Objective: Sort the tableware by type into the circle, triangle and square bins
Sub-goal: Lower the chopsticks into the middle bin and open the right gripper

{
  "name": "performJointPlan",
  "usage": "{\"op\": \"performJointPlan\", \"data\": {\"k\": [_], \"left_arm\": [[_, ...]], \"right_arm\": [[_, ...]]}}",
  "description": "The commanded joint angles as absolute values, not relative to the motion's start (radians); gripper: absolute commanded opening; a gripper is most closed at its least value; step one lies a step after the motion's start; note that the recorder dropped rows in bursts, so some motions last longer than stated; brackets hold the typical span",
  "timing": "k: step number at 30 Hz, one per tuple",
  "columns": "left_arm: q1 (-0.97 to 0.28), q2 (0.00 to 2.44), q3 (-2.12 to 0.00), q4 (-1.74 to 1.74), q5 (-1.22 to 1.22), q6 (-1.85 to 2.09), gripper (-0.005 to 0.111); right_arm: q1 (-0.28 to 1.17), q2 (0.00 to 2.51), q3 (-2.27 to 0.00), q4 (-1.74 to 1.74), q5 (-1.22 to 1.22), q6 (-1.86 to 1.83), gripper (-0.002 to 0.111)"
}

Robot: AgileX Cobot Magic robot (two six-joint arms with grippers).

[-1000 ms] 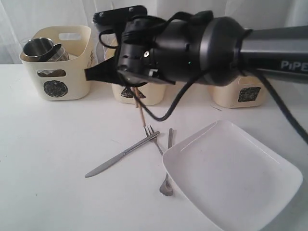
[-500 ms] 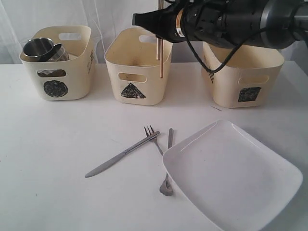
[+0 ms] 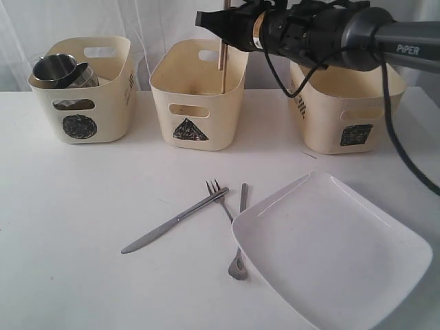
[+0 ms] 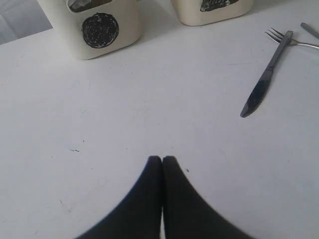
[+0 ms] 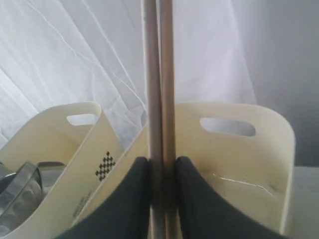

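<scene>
The left gripper [image 4: 162, 162], fingers pressed together on nothing, hangs over the bare white table [image 4: 99, 124]. The cream plastic circle-marked bin [image 3: 81, 89] holds two steel mugs [image 3: 56, 69]. The right gripper [image 5: 162, 167] pinches the wooden chopsticks [image 3: 222, 55] upright over the cream triangle-marked bin [image 3: 199, 103]. Its arm partly hides the cream square-marked bin [image 3: 350, 110]. In front, the steel knife [image 3: 172, 221] crosses the steel fork [image 3: 218, 192], and the steel spoon [image 3: 239, 258] lies just beside the large white square plate [image 3: 337, 254].
</scene>
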State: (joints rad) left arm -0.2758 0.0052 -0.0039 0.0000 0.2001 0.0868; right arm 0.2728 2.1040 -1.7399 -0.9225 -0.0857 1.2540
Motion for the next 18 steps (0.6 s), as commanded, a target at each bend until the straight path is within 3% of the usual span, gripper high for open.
{"op": "performJointPlan", "data": {"k": [1,6,14,18], "left_arm": [[-0.281,0.000,0.000,0.000,0.202,0.086,0.000],[-0.281,0.000,0.000,0.000,0.202,0.086,0.000],[-0.281,0.000,0.000,0.000,0.202,0.086,0.000],[-0.281,0.000,0.000,0.000,0.202,0.086,0.000]], "right_arm": [[0.267,2.164,-1.834,-0.935,-0.137,1.227,0.000],[0.267,2.220,-1.907,-0.935,-0.116,1.206,0.001],[0.267,2.241,-1.922,-0.936,-0.098,1.206,0.037],[0.271,2.212,-1.911,-0.940,-0.053,1.206,0.038]]}}
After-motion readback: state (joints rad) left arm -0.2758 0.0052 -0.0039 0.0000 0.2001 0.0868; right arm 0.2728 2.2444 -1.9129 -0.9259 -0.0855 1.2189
